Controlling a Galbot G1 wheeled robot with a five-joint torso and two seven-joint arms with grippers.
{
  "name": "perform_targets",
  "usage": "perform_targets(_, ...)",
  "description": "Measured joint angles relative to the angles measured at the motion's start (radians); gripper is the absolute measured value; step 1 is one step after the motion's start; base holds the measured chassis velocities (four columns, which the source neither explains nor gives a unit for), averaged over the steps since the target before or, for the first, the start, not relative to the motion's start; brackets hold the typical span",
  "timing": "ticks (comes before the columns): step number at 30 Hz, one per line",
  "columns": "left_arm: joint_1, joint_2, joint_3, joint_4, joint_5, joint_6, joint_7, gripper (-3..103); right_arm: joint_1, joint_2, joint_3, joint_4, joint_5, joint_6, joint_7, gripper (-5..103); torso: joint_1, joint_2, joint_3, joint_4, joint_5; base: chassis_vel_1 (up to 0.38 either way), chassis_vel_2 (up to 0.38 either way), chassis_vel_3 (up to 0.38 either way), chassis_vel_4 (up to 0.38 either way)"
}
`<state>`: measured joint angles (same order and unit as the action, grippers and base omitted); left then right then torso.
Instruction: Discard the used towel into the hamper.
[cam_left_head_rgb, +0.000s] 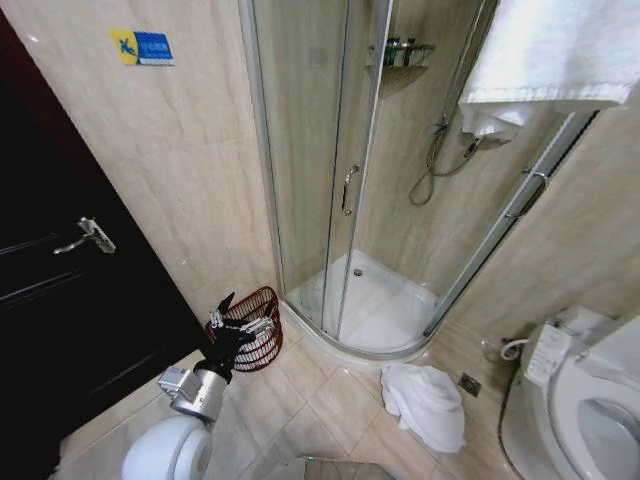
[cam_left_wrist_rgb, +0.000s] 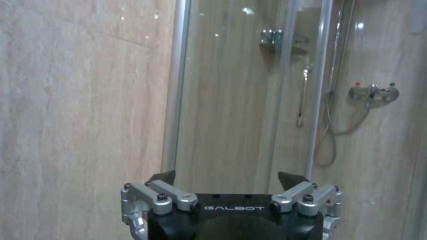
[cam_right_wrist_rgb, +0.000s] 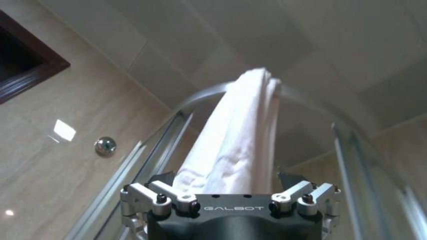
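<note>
Glass shower enclosure (cam_left_head_rgb: 330, 170) carries the towel (cam_right_wrist_rgb: 233, 145) draped over its top rail. Right gripper (cam_right_wrist_rgb: 230, 182): fingers apart, still short of the hanging cloth; clamp deep before lifting. Left gripper (cam_left_head_rgb: 238, 322), fingers apart, hovers at the hamper (cam_left_head_rgb: 262, 340).

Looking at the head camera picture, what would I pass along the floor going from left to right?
Dark door → left gripper in front of the hamper → shower tray → crumpled white towel → toilet.
</note>
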<state>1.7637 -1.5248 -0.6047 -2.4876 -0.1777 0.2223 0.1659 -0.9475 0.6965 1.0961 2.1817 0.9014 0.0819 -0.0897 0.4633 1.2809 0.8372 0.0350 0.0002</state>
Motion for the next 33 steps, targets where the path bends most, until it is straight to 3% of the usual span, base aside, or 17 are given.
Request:
perform_targets(5, 0.0, 0.0, 0.0, 0.0, 0.0, 0.0, 0.0, 100, 0.234, -0.066, -0.113, -0.1, 0.017, -0.024, 0.017, 100, 0.001, 0.0, 0.0, 0.001, -0.0006, -0.059, 0.059, 0.057, -0.048)
perform_targets(11, 0.0, 0.0, 0.0, 0.0, 0.0, 0.0, 0.0, 100, 0.495, -0.126, -0.288, -0.226, 0.092, -0.069, 0.013, 100, -0.001, 0.0, 0.0, -0.0002, 0.0001, 0.0, 0.0, 0.0, 0.0)
perform_targets(14, 0.0, 0.0, 0.0, 0.0, 0.0, 0.0, 0.0, 100, 0.585, -0.131, -0.354, -0.257, 0.122, -0.09, 0.014, 100, -0.001, 0.0, 0.0, -0.0003, 0.0006, 0.0, 0.0, 0.0, 0.0)
perform_targets(17, 0.0, 0.0, 0.0, 0.0, 0.0, 0.0, 0.0, 100, 0.777, -0.121, -0.505, -0.299, 0.162, -0.138, 0.038, 100, -0.001, 0.0, 0.0, 0.0001, -0.0009, 0.0, 0.0, 0.0, 0.0)
perform_targets(19, 0.0, 0.0, 0.0, 0.0, 0.0, 0.0, 0.0, 100, 0.841, -0.106, -0.56, -0.318, 0.166, -0.15, 0.052, 100, -0.001, 0.0, 0.0, 0.0001, -0.0006, 0.0, 0.0, 0.0, 0.0)
perform_targets(20, 0.0, 0.0, 0.0, 0.0, 0.0, 0.0, 0.0, 100, 0.925, -0.08, -0.637, -0.345, 0.164, -0.158, 0.076, 100, 0.0, 0.0, 0.0, 0.0, 0.0, 0.0, 0.0, 0.0, 0.0)
perform_targets(23, 0.0, 0.0, 0.0, 0.0, 0.0, 0.0, 0.0, 100, 1.102, 0.007, -0.8, -0.42, 0.088, -0.171, 0.15, 100, 0.0, 0.0, 0.0, 0.0011, -0.001, 0.0, 0.0, 0.0, 0.0)
perform_targets(24, 0.0, 0.0, 0.0, 0.0, 0.0, 0.0, 0.0, 100, 1.102, 0.007, -0.8, -0.42, 0.088, -0.171, 0.15, 100, 0.0, 0.0, 0.0, 0.0011, -0.001, 0.0, 0.0, 0.0, 0.0)
perform_targets(27, 0.0, 0.0, 0.0, 0.0, 0.0, 0.0, 0.0, 100, 1.22, 0.12, -0.902, -0.508, -0.107, -0.178, 0.246, 100, 0.0, 0.0, 0.0, 0.0004, -0.0005, 0.0, 0.0, 0.0, 0.0)
perform_targets(30, 0.0, 0.0, 0.0, 0.0, 0.0, 0.0, 0.0, 100, 1.256, 0.172, -0.929, -0.55, -0.221, -0.185, 0.291, 100, 0.0, 0.0, 0.0, 0.0005, -0.0007, 0.0, 0.0, 0.0, 0.0)
perform_targets(32, 0.0, 0.0, 0.0, 0.0, 0.0, 0.0, 0.0, 100, 1.281, 0.234, -0.937, -0.599, -0.377, -0.205, 0.318, 100, 0.0, 0.0, 0.0, 0.0005, -0.0004, 0.0, 0.0, 0.0, 0.0)
perform_targets(33, 0.0, 0.0, 0.0, 0.0, 0.0, 0.0, 0.0, 100, 1.281, 0.234, -0.937, -0.599, -0.377, -0.205, 0.318, 100, 0.0, 0.0, 0.0, 0.0005, -0.0004, 0.0, 0.0, 0.0, 0.0)
